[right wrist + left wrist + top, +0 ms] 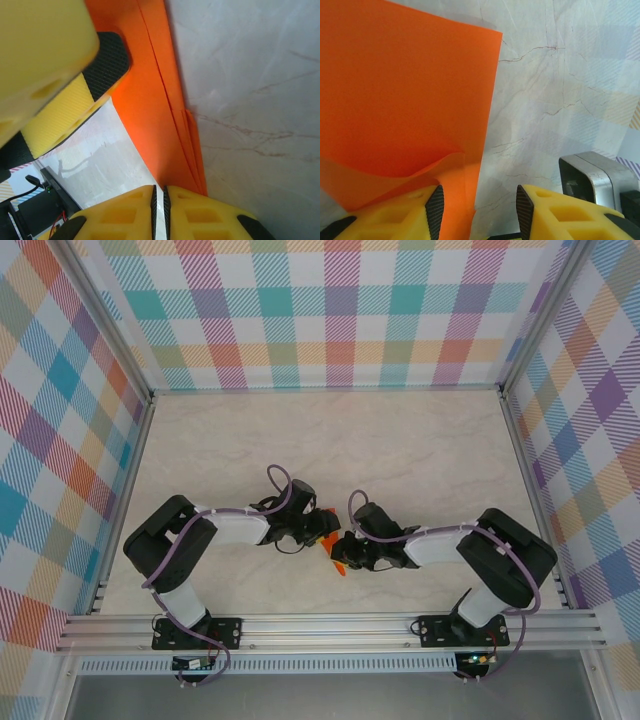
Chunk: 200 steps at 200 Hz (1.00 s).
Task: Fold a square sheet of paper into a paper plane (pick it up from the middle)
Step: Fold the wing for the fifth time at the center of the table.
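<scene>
Two robot arms meet at the middle of a pale, marble-patterned table (420, 440). Their wrists are nearly touching over the paper plane (337, 562), a bright orange folded sheet that we see poking out between and just below them in the overhead view. Plaid walls (330, 310) close the table in on three sides, and an aluminium rail (330, 625) carries both arm bases at the near edge.

From the right wrist we see the right gripper (159, 210) with its yellow fingers pressed together to a hairline slit. The paper plane (155, 125) narrows down to their tips and rises away as a long strip with layered folds along its right edge. We read that as a pinch on the paper's narrow end. Higher in the same view, one black pad (107, 62) of the other arm's finger lies against the orange face.

From the left wrist, the left gripper (480, 212) stands with its jaws apart (a clear stretch of table shows between them). The paper plane (395, 100) spreads as a broad orange panel across the left of that view. A curled flap and a narrow strip drop beside the left-hand pad (436, 210), while the other pad is apart from the paper.

Overhead, the left gripper (316, 530) and right gripper (348, 546) sit just beside each other, with purple cables (280, 475) looping off both wrists.
</scene>
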Each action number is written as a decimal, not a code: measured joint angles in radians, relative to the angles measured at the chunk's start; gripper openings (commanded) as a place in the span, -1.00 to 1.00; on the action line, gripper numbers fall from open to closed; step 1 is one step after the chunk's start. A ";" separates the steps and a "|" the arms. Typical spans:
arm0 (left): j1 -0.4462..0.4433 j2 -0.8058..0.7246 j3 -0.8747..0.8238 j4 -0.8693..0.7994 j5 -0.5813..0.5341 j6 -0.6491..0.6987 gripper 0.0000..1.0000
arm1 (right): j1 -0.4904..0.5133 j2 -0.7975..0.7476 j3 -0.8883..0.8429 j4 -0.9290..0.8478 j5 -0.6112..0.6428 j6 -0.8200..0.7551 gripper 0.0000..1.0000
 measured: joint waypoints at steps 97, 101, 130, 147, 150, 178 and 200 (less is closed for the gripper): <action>0.009 -0.236 0.056 -0.170 -0.091 0.127 0.10 | -0.071 0.060 0.056 -0.091 -0.172 -0.164 -0.78; 0.009 -0.245 0.051 -0.166 -0.094 0.131 0.10 | -0.074 0.061 0.060 -0.098 -0.180 -0.170 -0.78; 0.010 -0.278 -0.046 -0.106 -0.097 0.129 0.09 | -0.095 0.079 0.088 -0.146 -0.226 -0.211 -0.78; 0.010 -0.275 -0.098 -0.099 -0.097 0.126 0.09 | -0.102 0.087 0.098 -0.165 -0.243 -0.230 -0.78; 0.010 -0.274 -0.104 -0.098 -0.097 0.126 0.09 | -0.102 0.088 0.099 -0.167 -0.245 -0.232 -0.78; 0.010 -0.251 -0.111 -0.051 -0.087 0.129 0.08 | -0.106 0.094 0.108 -0.181 -0.256 -0.244 -0.78; 0.010 -0.220 -0.102 -0.003 -0.073 0.134 0.09 | -0.109 0.100 0.113 -0.188 -0.265 -0.248 -0.78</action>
